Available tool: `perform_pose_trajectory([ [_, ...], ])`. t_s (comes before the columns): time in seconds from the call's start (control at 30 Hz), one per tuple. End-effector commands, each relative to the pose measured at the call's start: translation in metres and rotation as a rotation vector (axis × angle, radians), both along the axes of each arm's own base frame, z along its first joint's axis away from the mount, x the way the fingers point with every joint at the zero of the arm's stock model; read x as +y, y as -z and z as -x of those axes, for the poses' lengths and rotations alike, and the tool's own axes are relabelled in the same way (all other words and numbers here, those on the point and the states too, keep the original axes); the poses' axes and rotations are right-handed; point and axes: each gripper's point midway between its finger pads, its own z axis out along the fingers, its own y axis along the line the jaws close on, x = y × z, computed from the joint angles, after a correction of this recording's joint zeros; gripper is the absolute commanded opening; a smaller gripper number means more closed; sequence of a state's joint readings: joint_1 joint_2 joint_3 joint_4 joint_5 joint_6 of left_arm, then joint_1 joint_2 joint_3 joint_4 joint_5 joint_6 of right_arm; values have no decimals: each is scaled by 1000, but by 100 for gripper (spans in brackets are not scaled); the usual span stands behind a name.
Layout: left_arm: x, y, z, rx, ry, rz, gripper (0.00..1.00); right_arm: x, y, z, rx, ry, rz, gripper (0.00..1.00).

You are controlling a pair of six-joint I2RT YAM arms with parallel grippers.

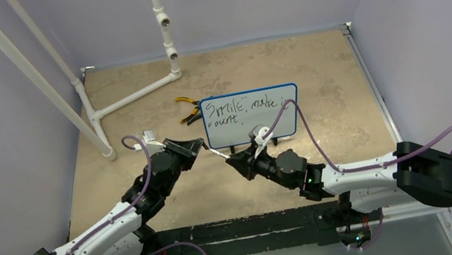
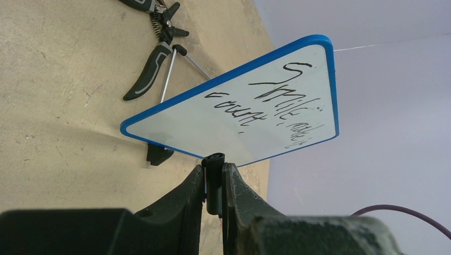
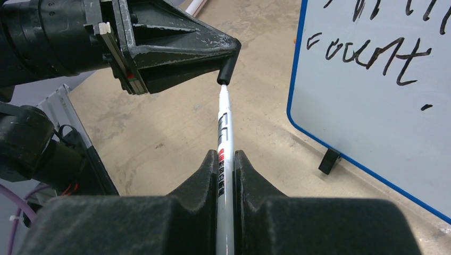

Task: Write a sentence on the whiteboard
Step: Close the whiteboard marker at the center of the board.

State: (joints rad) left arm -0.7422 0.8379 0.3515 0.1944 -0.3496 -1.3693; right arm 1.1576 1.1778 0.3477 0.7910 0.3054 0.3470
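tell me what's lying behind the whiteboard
Pliers with yellow and black handles lie behind the whiteboard, by its left end. The board hides the table right behind it, so anything there cannot be seen.

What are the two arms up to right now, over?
Left gripper shut on cap. Right gripper shut on marker, tip at cap mouth. Whiteboard upright, sentence written. Pliers behind it, not in the way.

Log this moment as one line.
left claw: shut on marker cap | right claw: shut on marker | marker tip: at cap mouth | whiteboard: upright | sentence: written, two lines
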Motion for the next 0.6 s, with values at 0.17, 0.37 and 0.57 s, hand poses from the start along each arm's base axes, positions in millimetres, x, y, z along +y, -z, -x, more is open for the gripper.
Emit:
perform_pose_trajectory([
  [0.17, -10, -27, -4, -49, 17, 65, 0, 5, -22, -7, -31, 29, -46, 0],
  [0.37, -13, -27, -3, -48, 24, 73, 0, 5, -21, -8, -27, 35, -40, 0],
  [0.57, -15, -28, -2, -49, 27, 79, 0, 5, -22, -10, -26, 45, -43, 0],
])
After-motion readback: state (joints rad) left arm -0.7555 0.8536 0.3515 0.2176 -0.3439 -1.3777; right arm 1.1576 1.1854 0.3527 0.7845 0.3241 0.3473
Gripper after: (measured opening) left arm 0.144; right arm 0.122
